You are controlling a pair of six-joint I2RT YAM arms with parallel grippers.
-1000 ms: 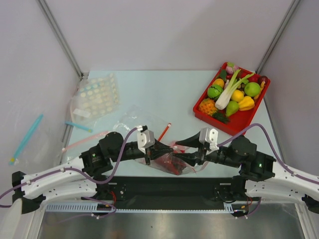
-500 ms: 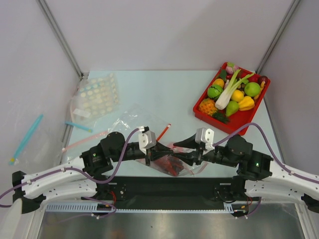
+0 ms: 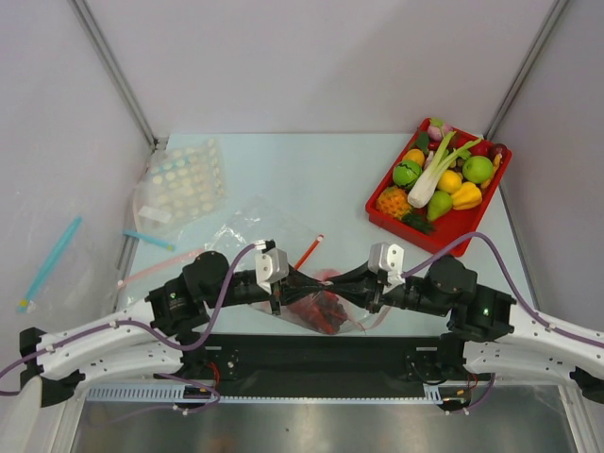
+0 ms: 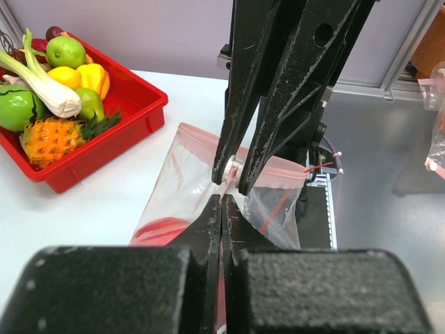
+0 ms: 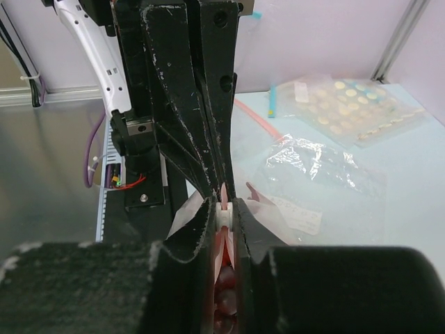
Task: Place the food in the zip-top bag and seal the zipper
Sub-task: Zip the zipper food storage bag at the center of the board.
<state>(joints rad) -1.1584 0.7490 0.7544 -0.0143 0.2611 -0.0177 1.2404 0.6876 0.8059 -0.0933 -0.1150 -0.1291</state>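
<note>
Pale tabletop [image 3: 311,179], lower centre: one clear crinkly zip-top bag [image 3: 351,316] holds glossy red food [image 3: 316,307] (one red tray [image 3: 401,226] upper right). Your left gripper [image 3: 304,280] and right gripper [image 3: 330,280] both pinch its thin pink zipper [image 4: 281,163].

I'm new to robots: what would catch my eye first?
Front and centre, the black left gripper and right gripper meet tip to tip, pinching the pale pink-red zipper strip of a clear crinkly plastic bag holding red toy food. Far right sits a red plastic tray of colourful toy produce.
</note>
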